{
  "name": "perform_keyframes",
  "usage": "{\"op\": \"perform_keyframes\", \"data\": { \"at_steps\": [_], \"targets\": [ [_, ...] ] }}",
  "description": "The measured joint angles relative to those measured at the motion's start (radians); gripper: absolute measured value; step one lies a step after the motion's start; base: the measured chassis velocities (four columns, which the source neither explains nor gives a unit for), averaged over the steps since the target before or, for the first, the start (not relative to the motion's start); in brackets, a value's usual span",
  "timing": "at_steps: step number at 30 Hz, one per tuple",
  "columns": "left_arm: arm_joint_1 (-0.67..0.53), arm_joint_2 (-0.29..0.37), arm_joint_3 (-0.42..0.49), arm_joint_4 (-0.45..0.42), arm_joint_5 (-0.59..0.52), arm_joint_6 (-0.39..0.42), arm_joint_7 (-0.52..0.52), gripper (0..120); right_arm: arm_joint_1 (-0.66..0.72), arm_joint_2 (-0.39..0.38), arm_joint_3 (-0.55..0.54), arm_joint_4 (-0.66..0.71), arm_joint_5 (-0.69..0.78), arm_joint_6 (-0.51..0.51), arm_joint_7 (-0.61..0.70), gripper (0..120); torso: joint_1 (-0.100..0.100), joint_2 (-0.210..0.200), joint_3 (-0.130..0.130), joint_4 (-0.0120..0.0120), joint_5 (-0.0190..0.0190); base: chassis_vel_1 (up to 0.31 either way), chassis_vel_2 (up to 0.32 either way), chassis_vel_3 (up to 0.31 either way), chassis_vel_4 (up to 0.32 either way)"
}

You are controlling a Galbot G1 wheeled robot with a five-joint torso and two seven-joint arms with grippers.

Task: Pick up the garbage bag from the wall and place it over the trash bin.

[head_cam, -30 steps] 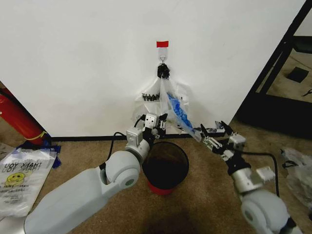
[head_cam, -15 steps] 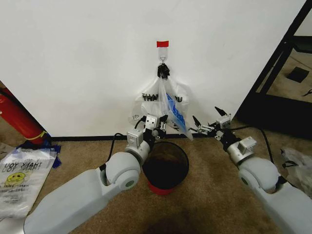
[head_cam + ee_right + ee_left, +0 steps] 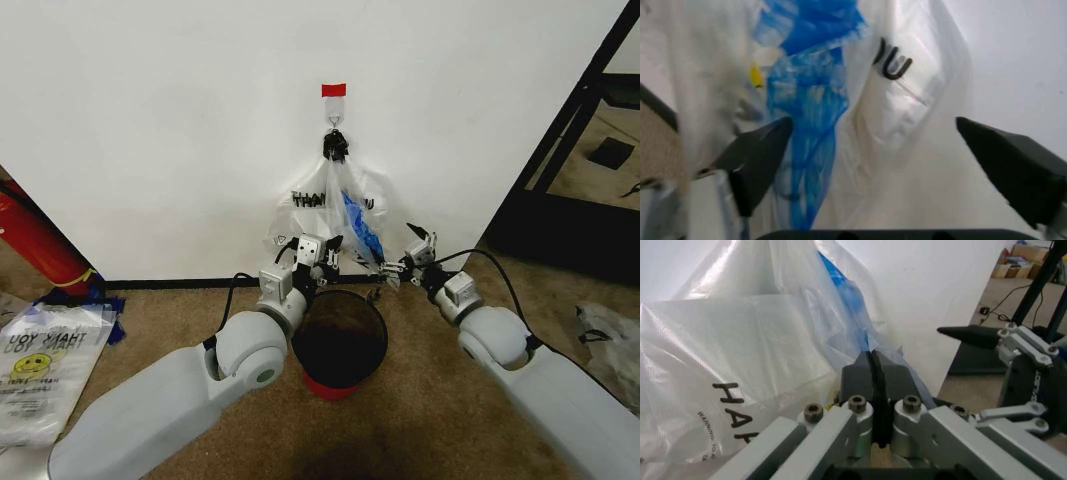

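Observation:
The garbage bag, clear crinkly plastic with blue patches and black lettering, hangs from a metal hook under a red tape strip on the white wall. The black mesh trash bin with its red base stands on the carpet directly below. My left gripper is at the bag's lower edge above the bin's rim; its fingers are pressed together on the plastic. My right gripper is open at the bag's lower right, with the bag between its spread fingers.
A red fire extinguisher leans at the far left, with flat smiley bags on the floor beside it. A black frame stands at the right, and another plastic bag lies on the carpet there.
My right gripper has swung down and to the left, from farther right to the bag's lower right edge. The bag's blue part, earlier stretched rightward, hangs back down. The left arm has stayed put.

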Motion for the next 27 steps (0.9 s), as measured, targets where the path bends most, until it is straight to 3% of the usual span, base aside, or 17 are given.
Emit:
{"op": "perform_keyframes", "data": {
  "at_steps": [5,14,27],
  "targets": [
    [0.001,0.003,-0.001,-0.001,0.0,0.0,0.0,0,0.001,-0.014,-0.016,0.017,0.005,-0.003,-0.02,73,0.0,0.0,0.0,0.0001,-0.0001,0.0,0.0,0.0,0.0],
    [-0.001,0.007,-0.003,-0.006,-0.003,0.0,-0.001,0,0.035,0.015,-0.07,-0.008,0.056,-0.029,-0.024,71,0.0,0.0,0.0,0.0003,0.0,0.0,0.0,0.0,0.0],
    [-0.001,0.014,-0.008,-0.016,-0.007,0.0,-0.001,0,0.086,0.034,-0.131,-0.028,0.105,-0.052,-0.004,27,0.0,0.0,0.0,0.0002,-0.0001,0.0,0.0,0.0,0.0]
  ]
}}
